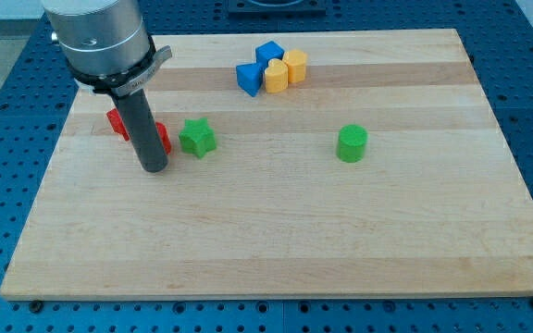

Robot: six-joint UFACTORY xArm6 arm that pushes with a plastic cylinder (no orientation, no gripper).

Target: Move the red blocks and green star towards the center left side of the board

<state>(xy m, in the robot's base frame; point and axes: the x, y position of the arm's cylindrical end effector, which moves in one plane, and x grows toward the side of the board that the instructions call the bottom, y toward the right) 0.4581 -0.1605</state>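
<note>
Tip [154, 169] beside red blocks [160, 137]

A lab bench: wooden board [276, 240] on a blue perforated table [7, 111].

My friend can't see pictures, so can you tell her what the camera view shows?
A robot's dark rod stands on a wooden board, my tip right in front of two red blocks and just left of a green star. A green cylinder sits alone to the right, and two blue blocks and two yellow blocks huddle near the top.
</note>
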